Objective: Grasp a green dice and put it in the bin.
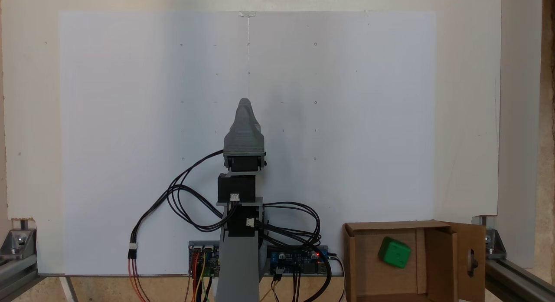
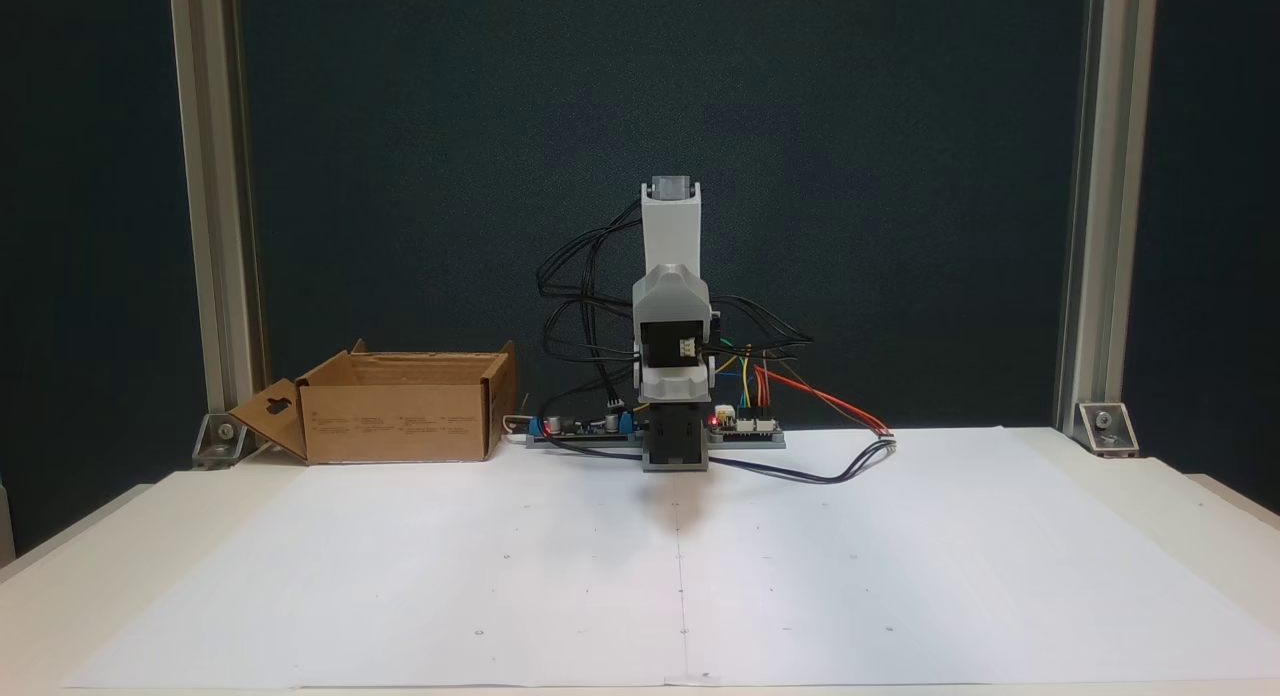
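White paper sheet (image 2: pixel 500 596) lies nearest the lens in a fixed view, covering the worktop (image 2: pixel 1150 496) from front edge to the arm's base, bare apart from faint printed marks.

Green dice (image 1: pixel 394 252): seen from above, it sits inside the bin (image 1: pixel 360 267), on the cardboard floor near the middle of the box, tilted and touching no wall that can be made out. Judged as light, rigid plastic with rounded corners and a smooth, likely slippery skin; two opposite flat faces would be the sound place to pinch, not the corners. Not fragile. The task appears complete as to placement.

Bin: brown corrugated box at the rear corner of the worktop, beside the electronics boards (image 1: pixel 299 258). One side flap with an oval cut-out (image 2: pixel 270 416) splays outward toward the frame post (image 2: pixel 215 226). Walls are soft card and would yield if struck.

Gripper (image 1: pixel 245 106): folded in over the arm's base, pointing out over the paper in the overhead-style fixed view, well apart from the bin. Its jaws lie one behind the other in that view and are hidden behind the wrist housing in the front view; whether they stand apart or together cannot be told. Nothing is seen held.

Open room: paper area is unobstructed on both sides of the arm. Hazards are the looped cables (image 1: pixel 182 202) beside the base and the bin's raised flaps.
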